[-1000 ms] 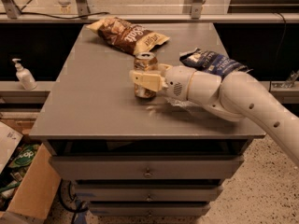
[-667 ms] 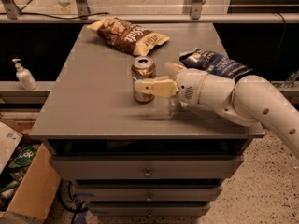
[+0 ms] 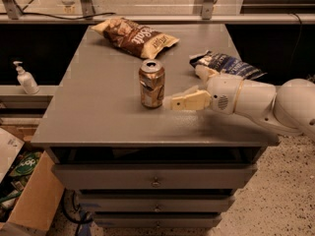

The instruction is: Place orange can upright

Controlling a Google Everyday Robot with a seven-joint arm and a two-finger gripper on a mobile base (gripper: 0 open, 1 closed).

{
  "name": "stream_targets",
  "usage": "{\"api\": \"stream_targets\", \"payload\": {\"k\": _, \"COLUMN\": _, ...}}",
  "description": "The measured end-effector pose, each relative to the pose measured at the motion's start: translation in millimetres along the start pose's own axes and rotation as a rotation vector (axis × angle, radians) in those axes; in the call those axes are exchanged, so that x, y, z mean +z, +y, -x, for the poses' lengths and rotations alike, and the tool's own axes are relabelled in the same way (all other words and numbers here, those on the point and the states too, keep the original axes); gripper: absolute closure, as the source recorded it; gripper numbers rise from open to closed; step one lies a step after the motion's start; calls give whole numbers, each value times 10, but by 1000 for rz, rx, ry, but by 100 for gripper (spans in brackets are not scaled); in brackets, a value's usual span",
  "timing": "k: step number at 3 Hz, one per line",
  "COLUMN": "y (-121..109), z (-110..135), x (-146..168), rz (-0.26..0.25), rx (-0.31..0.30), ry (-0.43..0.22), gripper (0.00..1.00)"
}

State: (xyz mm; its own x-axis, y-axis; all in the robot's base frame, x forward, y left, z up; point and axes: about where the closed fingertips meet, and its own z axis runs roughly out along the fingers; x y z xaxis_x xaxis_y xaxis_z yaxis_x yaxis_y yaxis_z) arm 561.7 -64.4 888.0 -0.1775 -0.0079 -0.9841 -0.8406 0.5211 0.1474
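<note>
The orange can [image 3: 151, 84], dented, coppery with silvery patches and a silver top with pull tab, stands upright near the middle of the grey table [image 3: 98, 107]. My gripper [image 3: 186, 87] is just to the right of the can, low over the table, open and empty. Its near cream finger [image 3: 189, 101] points at the can's base with a small gap between them. The far finger [image 3: 203, 73] is in front of the blue bag. The white arm reaches in from the right.
A brown snack bag [image 3: 135, 36] lies at the table's back. A blue snack bag [image 3: 227, 65] lies at the right, behind the gripper. A soap dispenser [image 3: 24, 78] stands on a shelf to the left. A cardboard box [image 3: 29, 200] is on the floor at the left. Drawers [image 3: 155, 181] are below.
The gripper was open at the can a second ago. It has drawn back to the right. The can stays standing upright.
</note>
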Motion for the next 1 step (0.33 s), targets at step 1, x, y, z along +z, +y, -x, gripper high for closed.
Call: {"api": "stream_targets", "payload": {"k": 1, "y": 0, "z": 0, "x": 0, "rz": 0, "rx": 0, "ry": 0, "gripper": 0}}
